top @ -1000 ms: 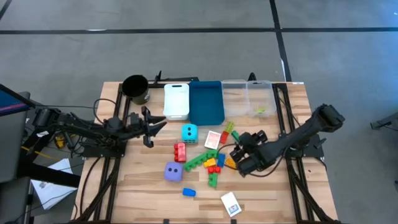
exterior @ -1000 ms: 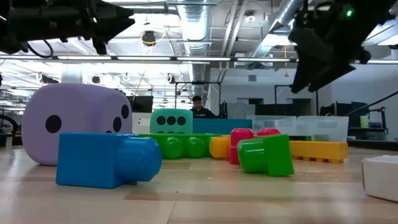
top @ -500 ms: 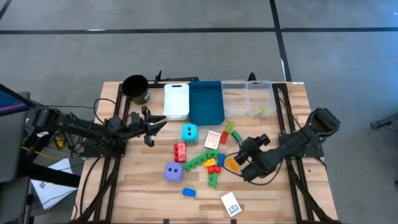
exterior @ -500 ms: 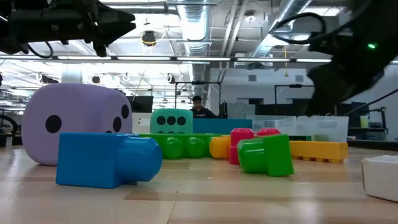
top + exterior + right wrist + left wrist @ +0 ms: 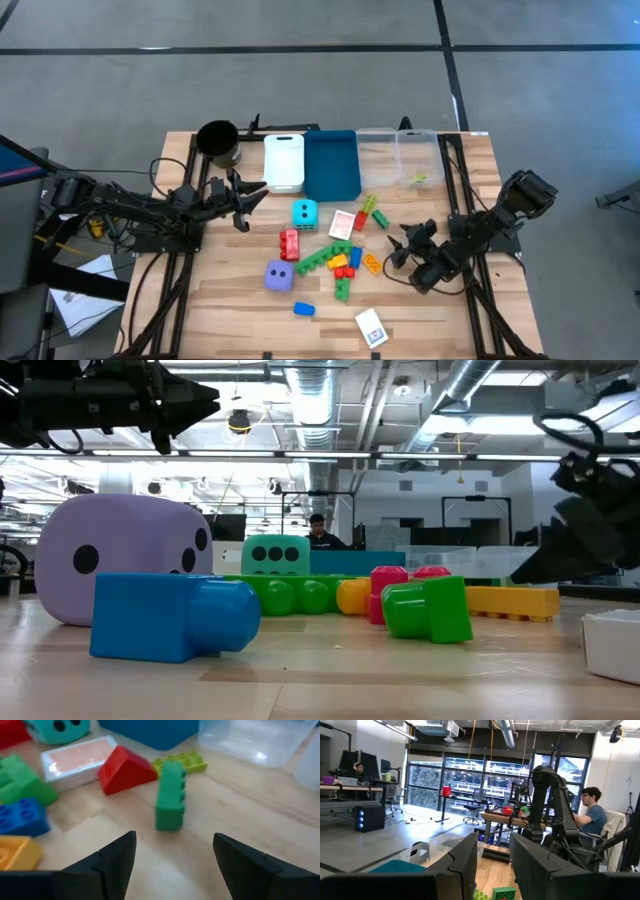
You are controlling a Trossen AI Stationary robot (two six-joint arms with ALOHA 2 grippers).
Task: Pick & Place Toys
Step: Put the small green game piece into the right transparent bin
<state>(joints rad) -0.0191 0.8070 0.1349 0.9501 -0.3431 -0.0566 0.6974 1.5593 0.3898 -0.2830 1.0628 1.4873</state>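
Wooden table (image 5: 240,300) slats carry the scattered toys. Over its right side, the right gripper (image 5: 398,250) hangs with fingers spread, holding nothing. Just ahead of it lies an orange brick (image 5: 371,263), and a green brick (image 5: 170,795) sits beyond the fingertips beside a red wedge (image 5: 125,769) and a pink-faced card (image 5: 75,760). Farther left stand the cyan die (image 5: 304,213) and purple die (image 5: 279,276). No writing is legible. The left gripper (image 5: 258,195) waits parted near the white bin (image 5: 283,161).
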